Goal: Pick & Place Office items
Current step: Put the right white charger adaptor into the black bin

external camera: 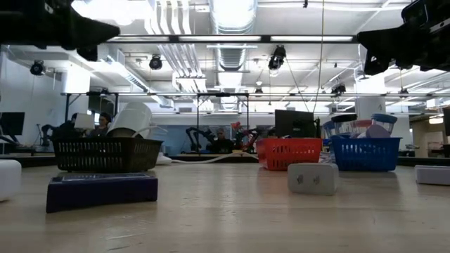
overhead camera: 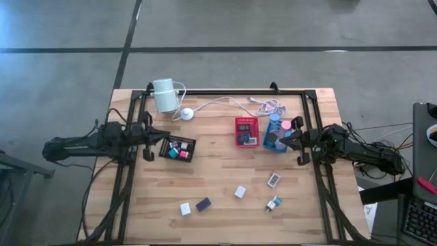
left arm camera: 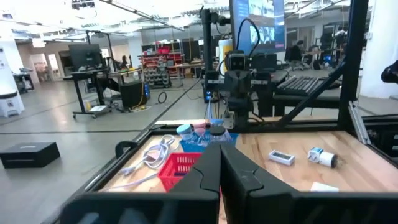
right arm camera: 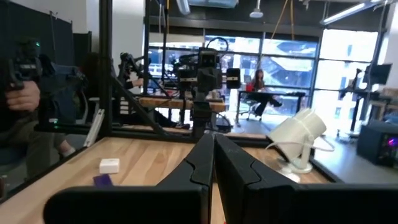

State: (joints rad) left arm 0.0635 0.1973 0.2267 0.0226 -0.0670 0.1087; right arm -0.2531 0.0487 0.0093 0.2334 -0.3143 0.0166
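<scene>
Office items lie loose on the near half of the wooden table: a white piece (overhead camera: 186, 209), a dark one (overhead camera: 203, 204), a white one (overhead camera: 240, 192), a white-framed one (overhead camera: 273, 180) and a teal-and-white one (overhead camera: 273, 203). More small pieces sit in the black tray (overhead camera: 177, 148), the red tray (overhead camera: 246, 131) and the blue tray (overhead camera: 275, 133). My left gripper (left arm camera: 219, 168) is shut and empty, held level at the table's left side beside the black tray. My right gripper (right arm camera: 211, 163) is shut and empty at the right side, by the blue tray.
A white cylinder (overhead camera: 164, 94) with its round puck (overhead camera: 186, 114) and white cable (overhead camera: 263, 104) lies at the far edge. A black frame (overhead camera: 225, 92) borders the table's far, left and right sides. Bare wood lies in the middle, between the trays and the loose pieces.
</scene>
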